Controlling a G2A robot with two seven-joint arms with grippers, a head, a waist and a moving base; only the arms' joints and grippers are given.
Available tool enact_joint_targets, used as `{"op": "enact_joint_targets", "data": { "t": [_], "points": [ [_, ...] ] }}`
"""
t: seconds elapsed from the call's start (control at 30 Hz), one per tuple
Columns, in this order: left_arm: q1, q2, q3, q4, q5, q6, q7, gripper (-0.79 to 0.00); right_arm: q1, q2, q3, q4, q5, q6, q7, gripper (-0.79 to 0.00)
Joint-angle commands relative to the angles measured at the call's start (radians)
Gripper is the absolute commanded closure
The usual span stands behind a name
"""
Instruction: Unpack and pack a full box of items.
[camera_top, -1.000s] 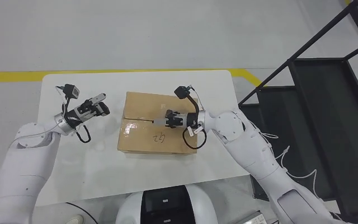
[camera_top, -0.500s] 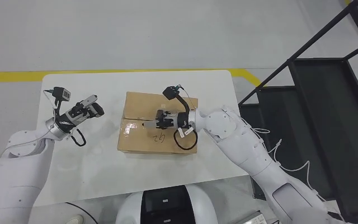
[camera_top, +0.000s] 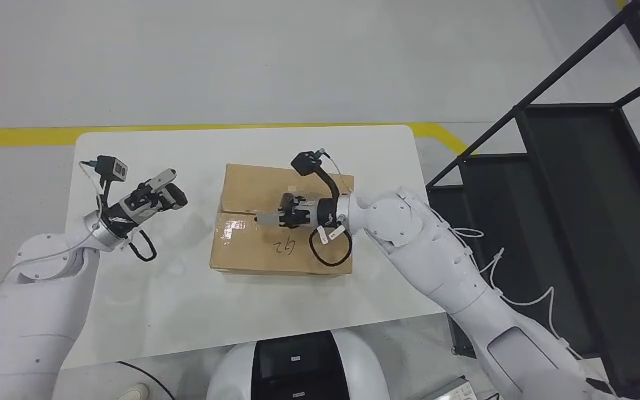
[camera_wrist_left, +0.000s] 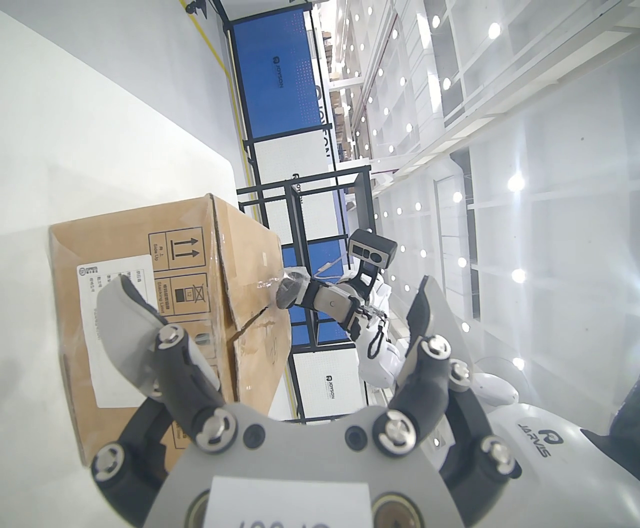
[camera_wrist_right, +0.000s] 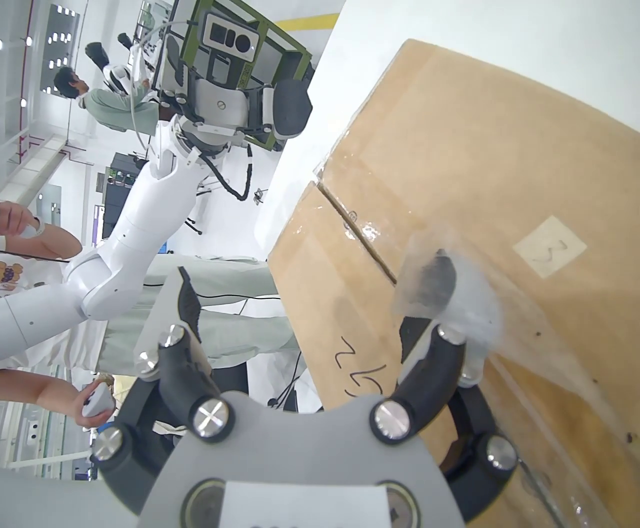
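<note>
Brown cardboard box (camera_top: 283, 233) sits flat and upright on white table (camera_top: 150, 300), roughly mid-table, long sides running left-right. Top flaps closed, meeting at centre seam; seam shows narrow dark gap near left end. Clear tape (camera_wrist_right: 450, 295) along seam, wrinkled, one end peeled up off top face. Black handwritten marks on flap nearer robot, small pale sticker on other flap. Left end face carries white label plus printed handling symbols.
</note>
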Motion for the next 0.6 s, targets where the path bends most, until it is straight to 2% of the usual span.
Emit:
{"op": "enact_joint_targets", "data": {
  "t": [0.0, 0.3, 0.57],
  "points": [
    [0.013, 0.001, -0.007, -0.012, 0.004, -0.003, 0.008, -0.785, 0.019, -0.006, -0.022, 0.015, -0.007, 0.011, 0.006, -0.785],
    [0.064, 0.007, -0.046, -0.050, 0.015, -0.006, 0.033, -0.785, 0.150, -0.066, -0.177, 0.128, 0.005, 0.023, 0.030, -0.785],
    [0.098, 0.011, -0.073, -0.076, 0.020, -0.003, 0.044, -0.785, 0.228, -0.125, -0.272, 0.219, 0.022, -0.009, -0.034, -0.785]
  ]
}}
